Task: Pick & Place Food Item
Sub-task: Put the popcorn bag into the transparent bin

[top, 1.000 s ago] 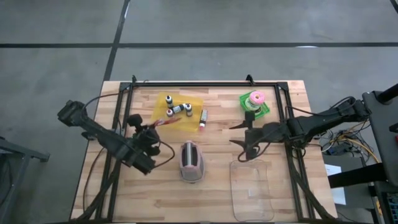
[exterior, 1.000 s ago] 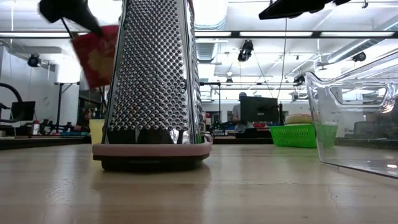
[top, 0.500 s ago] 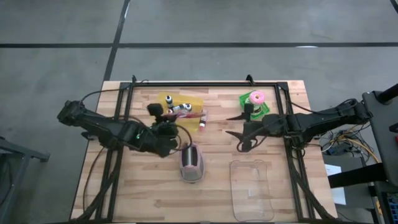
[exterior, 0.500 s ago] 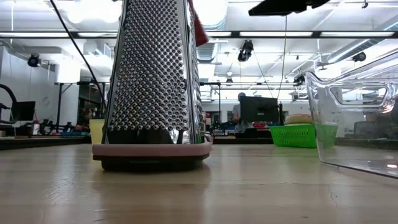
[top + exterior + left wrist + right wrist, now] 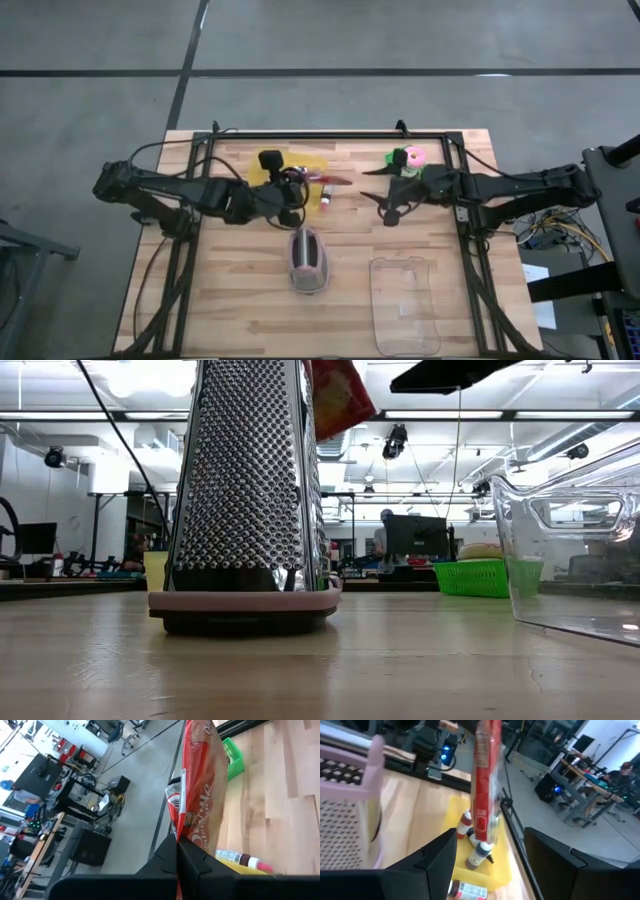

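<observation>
Above the table, we see the left gripper [image 5: 306, 190] clamped on a red snack bag [image 5: 333, 182], held in the air near the yellow tray [image 5: 312, 165] of small bottles [image 5: 480, 854]. The right gripper [image 5: 376, 192], fingers spread apart and holding nothing, faces the bag from beside the green basket [image 5: 424, 177]. 1 steel grater [image 5: 306, 259] stands mid-table, with 1 clear container [image 5: 404, 303] just beside it.

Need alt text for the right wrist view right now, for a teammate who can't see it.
A red snack bag hangs edge-on, centred ahead of the right claw, whose two dark fingers stand wide open. Behind the bag, small bottles sit on a yellow mat, and a pink-framed grater stands to one side.
</observation>
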Robot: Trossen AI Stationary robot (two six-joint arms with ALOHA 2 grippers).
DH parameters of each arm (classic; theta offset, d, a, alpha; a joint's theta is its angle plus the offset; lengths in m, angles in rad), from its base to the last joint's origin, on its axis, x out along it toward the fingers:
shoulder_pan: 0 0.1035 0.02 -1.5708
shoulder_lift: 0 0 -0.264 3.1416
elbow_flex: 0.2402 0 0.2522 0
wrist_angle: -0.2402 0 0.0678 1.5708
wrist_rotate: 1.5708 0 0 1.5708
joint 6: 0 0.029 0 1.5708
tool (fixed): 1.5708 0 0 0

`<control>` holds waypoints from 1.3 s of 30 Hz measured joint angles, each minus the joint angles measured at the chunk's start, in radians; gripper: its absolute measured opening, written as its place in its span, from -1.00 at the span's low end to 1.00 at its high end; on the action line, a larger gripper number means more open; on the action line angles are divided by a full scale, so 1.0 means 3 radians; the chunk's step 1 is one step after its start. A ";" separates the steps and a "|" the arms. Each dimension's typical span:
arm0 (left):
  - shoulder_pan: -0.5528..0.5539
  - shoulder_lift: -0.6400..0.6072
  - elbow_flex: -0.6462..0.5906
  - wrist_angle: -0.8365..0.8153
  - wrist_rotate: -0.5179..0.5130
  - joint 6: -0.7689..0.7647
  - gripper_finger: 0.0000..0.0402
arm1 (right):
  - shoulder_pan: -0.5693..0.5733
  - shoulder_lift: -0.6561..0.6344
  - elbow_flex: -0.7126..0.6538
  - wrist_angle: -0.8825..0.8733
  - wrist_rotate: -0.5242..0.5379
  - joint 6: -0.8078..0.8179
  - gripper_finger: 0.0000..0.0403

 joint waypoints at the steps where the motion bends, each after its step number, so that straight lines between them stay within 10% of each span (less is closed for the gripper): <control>1: 0.0009 0.0000 0.0000 0.0024 0.0024 0.0018 -1.00 | -0.0033 0.0000 0.0000 0.0025 -0.0034 -0.0019 0.12; 13: 0.0110 0.0001 -0.0182 0.0346 0.0142 0.0193 -1.00 | -0.0422 0.0168 0.0006 0.0386 -0.1036 0.0208 0.12; 32: 0.0172 0.0003 -0.0272 0.0738 0.0287 0.0454 -1.00 | -0.0427 0.1022 0.0682 0.0033 -0.0854 0.0019 0.11; 39: 0.0172 0.0003 -0.0275 0.0744 0.0332 0.0465 -1.00 | -0.0427 0.1140 0.0768 0.0039 -0.0707 -0.0014 -0.24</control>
